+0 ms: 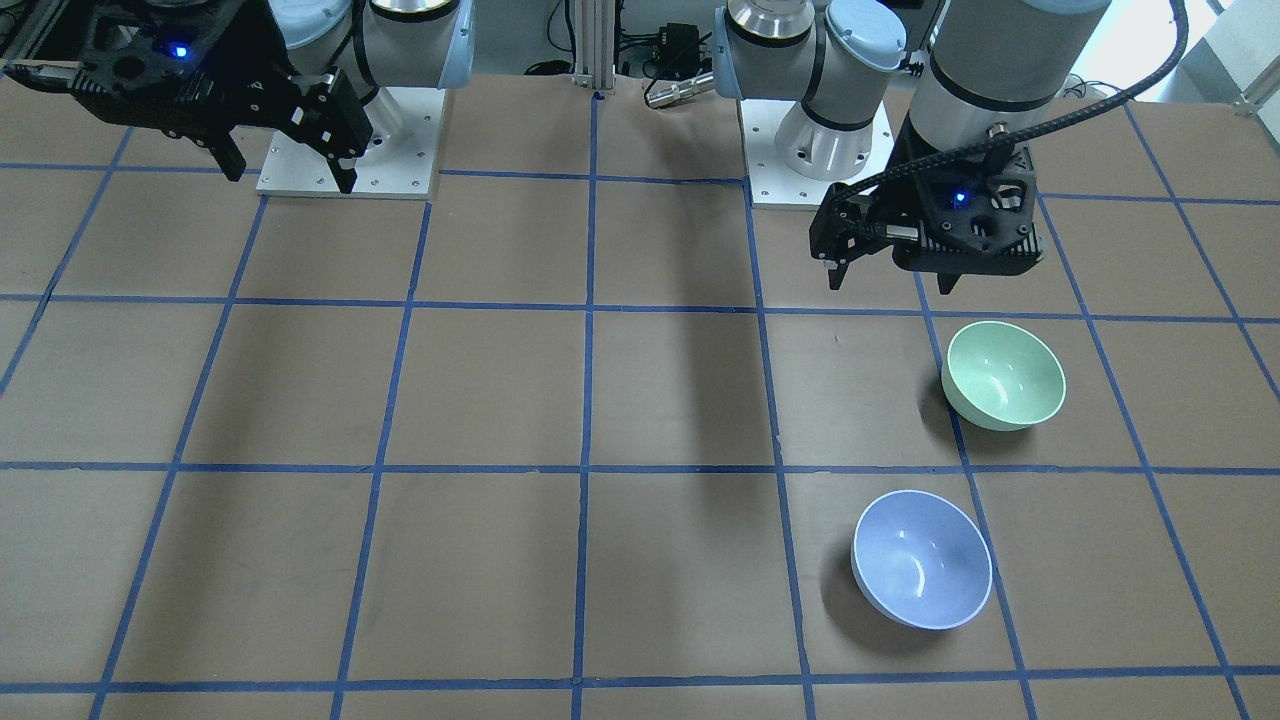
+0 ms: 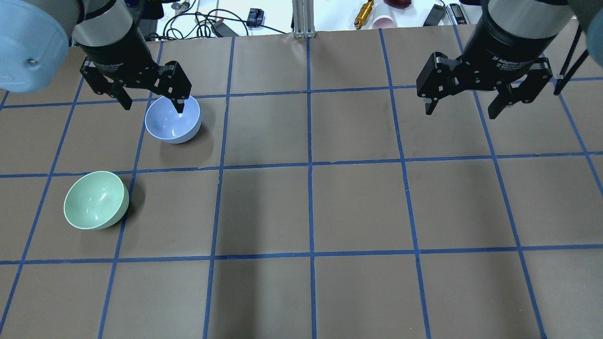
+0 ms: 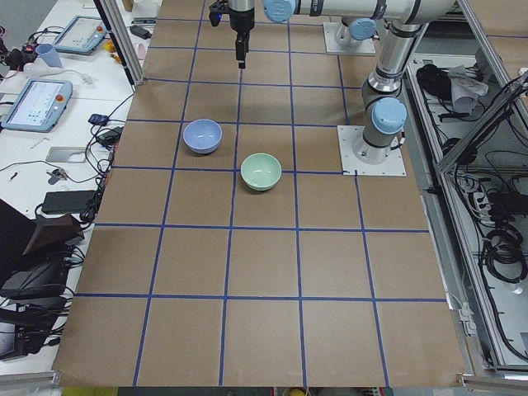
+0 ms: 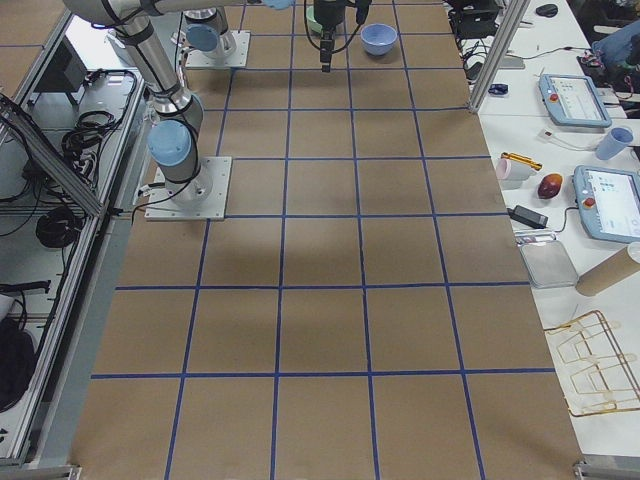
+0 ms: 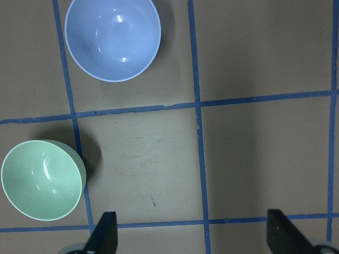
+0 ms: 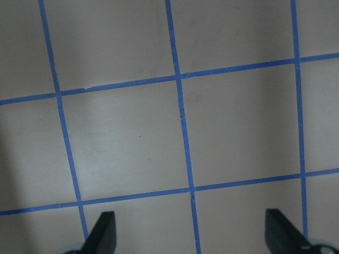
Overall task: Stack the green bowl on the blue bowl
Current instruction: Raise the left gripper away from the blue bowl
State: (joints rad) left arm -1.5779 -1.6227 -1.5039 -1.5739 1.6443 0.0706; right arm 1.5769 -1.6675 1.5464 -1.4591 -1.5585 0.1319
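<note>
The green bowl (image 2: 96, 199) stands upright and empty on the table's left side; it also shows in the front view (image 1: 1003, 375) and the left wrist view (image 5: 42, 179). The blue bowl (image 2: 172, 123) stands upright and empty about one grid square farther from the robot, apart from the green one; it also shows in the front view (image 1: 921, 559) and the left wrist view (image 5: 112, 38). My left gripper (image 2: 153, 107) is open and empty, held high above the table near the bowls. My right gripper (image 2: 460, 113) is open and empty, high over bare table on the right.
The table (image 2: 311, 212) is brown paper with a blue tape grid. The arm base plates (image 1: 345, 150) sit at the robot's edge. Cables and small items (image 2: 372, 14) lie beyond the far edge. A side bench with tablets (image 4: 600, 200) runs along the operators' side.
</note>
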